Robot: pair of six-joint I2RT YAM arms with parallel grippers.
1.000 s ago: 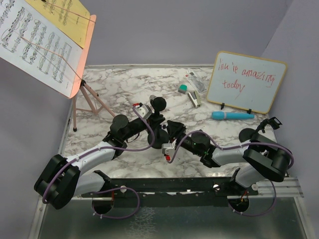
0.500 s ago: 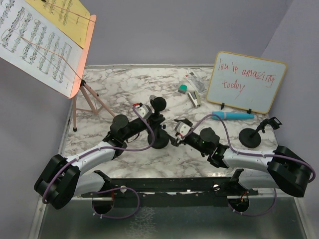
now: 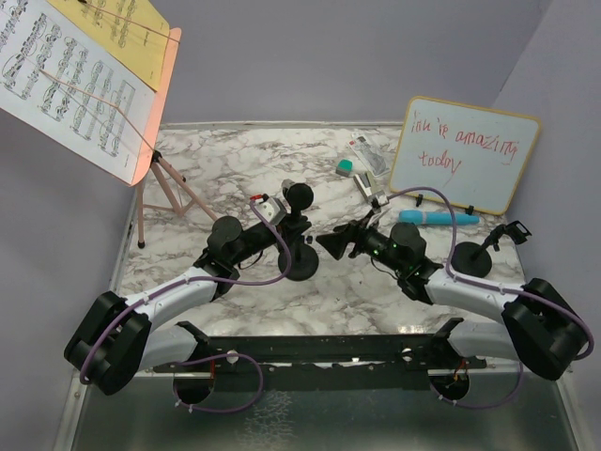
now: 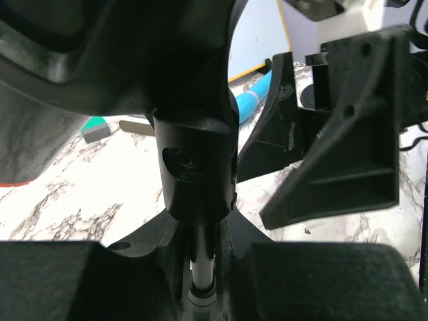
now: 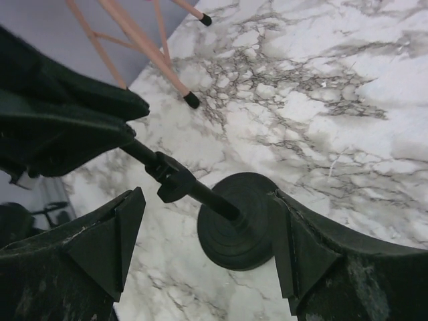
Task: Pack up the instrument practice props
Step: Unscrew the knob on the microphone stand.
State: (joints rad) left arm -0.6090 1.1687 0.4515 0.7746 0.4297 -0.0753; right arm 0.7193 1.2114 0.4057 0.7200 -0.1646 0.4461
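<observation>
Right gripper point(image 3: 333, 241) has turned almost in place since a second ago and spread its jaws wide. It's released now and holds nothing, with its fingers above and to the right of the round base point(image 5: 234, 231) without touching it. The second mic pole point(image 3: 470, 258) stands just in front of the whiteboard, with the blue microphone point(image 3: 437, 218) lying between them. Left gripper point(image 3: 297, 224) is clenched on the black mic pole point(image 5: 180, 186) partway up its shaft. That pole sits well left of the whiteboard, base flat on the table. My guess on handling: it's a thin rigid rod, bottom-heavy because of that base, so it'll want to swing once tipped. I'd grab the shaft low, right above the base, not the clip end. Pink music rack point(image 3: 155, 183) with the sheet music point(image 3: 66, 85) is far left of the whiteboard, not packed yet.
</observation>
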